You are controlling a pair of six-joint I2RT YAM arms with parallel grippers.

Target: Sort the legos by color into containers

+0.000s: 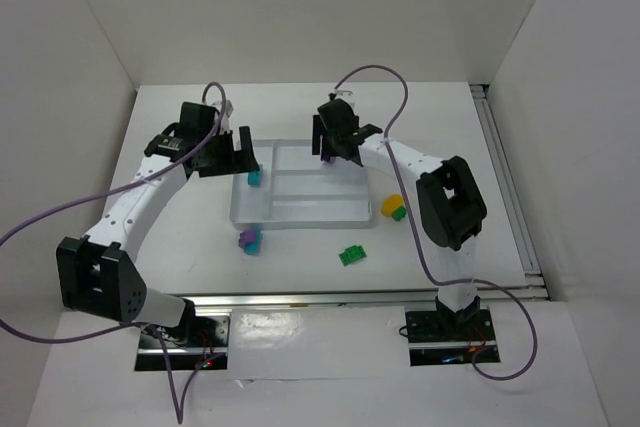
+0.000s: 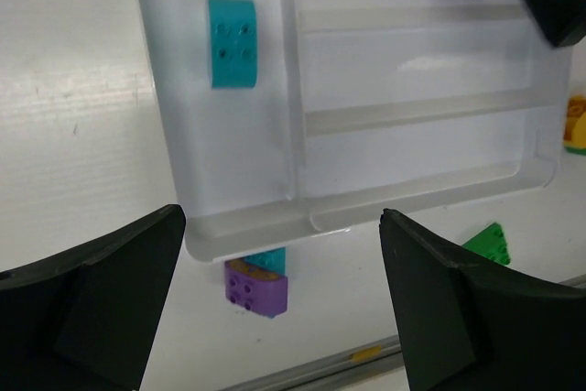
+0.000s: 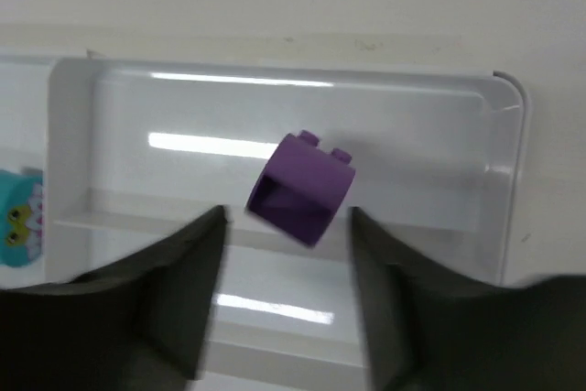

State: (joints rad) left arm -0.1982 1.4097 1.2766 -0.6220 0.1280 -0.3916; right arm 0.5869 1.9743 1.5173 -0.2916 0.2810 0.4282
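Right gripper (image 3: 287, 211), jaws apart, we are hovering over the far strip of the tray (image 3: 499, 180) | purple brick (image 3: 302, 188) is sitting tilted between them, seemingly loose | next, we are judging: rise clear, fetch the green brick (image 1: 352, 255) off the worktop (image 1: 300, 275).

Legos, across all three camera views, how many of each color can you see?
Purple legos: 2
Teal legos: 2
Green legos: 2
Orange-yellow lego: 1
Total: 7

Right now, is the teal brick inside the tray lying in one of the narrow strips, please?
No, the teal brick lies in the tray's long section, left of the narrow strips.
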